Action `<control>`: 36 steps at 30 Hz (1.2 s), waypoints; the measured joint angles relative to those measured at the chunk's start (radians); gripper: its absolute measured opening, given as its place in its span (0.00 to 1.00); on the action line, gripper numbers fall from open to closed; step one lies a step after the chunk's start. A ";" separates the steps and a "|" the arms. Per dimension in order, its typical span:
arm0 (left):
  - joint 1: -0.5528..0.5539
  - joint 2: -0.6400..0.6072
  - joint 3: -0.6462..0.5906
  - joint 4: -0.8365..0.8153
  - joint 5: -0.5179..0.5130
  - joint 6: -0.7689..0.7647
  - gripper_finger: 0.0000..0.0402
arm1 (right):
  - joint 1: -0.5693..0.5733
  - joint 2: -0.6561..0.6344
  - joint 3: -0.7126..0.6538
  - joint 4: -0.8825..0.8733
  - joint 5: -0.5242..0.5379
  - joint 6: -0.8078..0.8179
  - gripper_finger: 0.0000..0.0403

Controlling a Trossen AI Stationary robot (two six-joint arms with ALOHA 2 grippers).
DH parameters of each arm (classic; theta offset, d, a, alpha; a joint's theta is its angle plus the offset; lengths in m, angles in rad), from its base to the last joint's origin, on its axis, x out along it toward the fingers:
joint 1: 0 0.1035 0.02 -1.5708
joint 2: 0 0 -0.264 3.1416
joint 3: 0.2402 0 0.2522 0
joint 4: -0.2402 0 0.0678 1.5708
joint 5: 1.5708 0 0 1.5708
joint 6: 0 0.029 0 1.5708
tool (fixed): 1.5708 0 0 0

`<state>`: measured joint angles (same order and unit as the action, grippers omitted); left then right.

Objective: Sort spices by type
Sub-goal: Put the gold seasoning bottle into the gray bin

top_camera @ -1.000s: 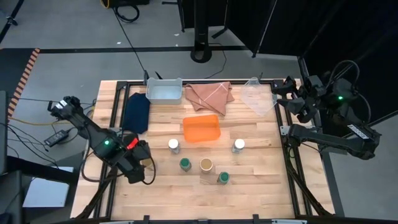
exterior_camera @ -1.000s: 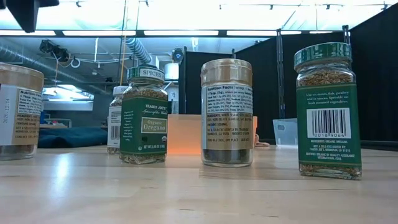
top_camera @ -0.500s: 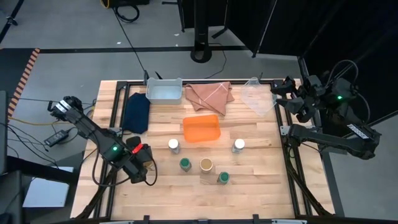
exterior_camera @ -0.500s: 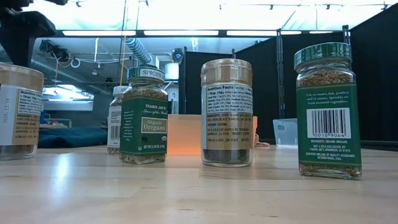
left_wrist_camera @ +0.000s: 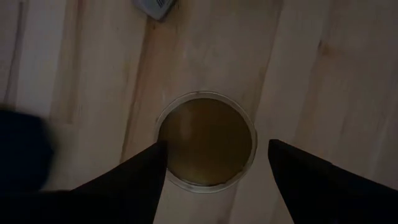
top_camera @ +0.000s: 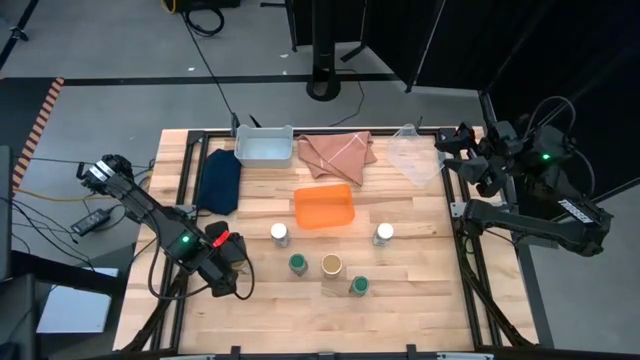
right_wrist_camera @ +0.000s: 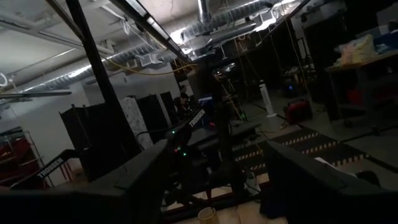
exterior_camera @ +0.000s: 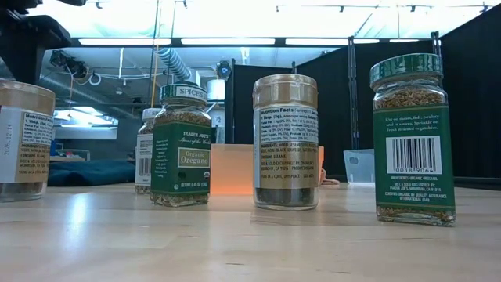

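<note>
Five jars stand upright on the wood in the high view: two white-capped [top_camera: 280, 234] [top_camera: 384, 233], two green-capped [top_camera: 297, 263] [top_camera: 358, 285] and one tan-capped [top_camera: 332, 265]. The second tan-capped jar [left_wrist_camera: 206, 140] stands near the table's left side, at the low view's left edge [exterior_camera: 23, 141], and my left gripper covers it in the high view. My left gripper [top_camera: 228, 262] [left_wrist_camera: 216, 146] points down, open, above this jar's cap, one finger on each side. My right gripper [right_wrist_camera: 214, 186] waits open above the table's right far corner.
The orange tray [top_camera: 324, 206] lies mid-table behind the jars. Along the far edge are a pale grey bin [top_camera: 265, 147], a pink cloth [top_camera: 338, 151] and a clear container [top_camera: 415, 155]. A dark blue cloth [top_camera: 218, 181] lies far left. Bare wood lies along the near edge.
My left gripper has come down a little over the tan-capped jar. The jars have stayed where they were.
</note>
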<state>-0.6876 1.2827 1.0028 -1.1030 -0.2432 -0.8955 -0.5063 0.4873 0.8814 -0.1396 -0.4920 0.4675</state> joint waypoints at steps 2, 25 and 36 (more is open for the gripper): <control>0.000 0.000 0.000 0.010 0.005 -0.004 0.71 | 0.000 0.000 0.000 -0.009 0.000 0.000 0.66; 0.099 0.000 0.082 -0.026 0.075 -0.030 0.81 | 0.000 0.000 0.000 -0.083 0.000 -0.053 0.66; 0.128 0.000 0.081 -0.028 0.085 -0.024 0.99 | 0.000 0.000 0.000 -0.102 0.000 -0.067 0.66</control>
<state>-0.5598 1.2827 1.0840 -1.1305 -0.1582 -0.9192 -0.5064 0.4873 0.8814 -0.2412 -0.4921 0.4001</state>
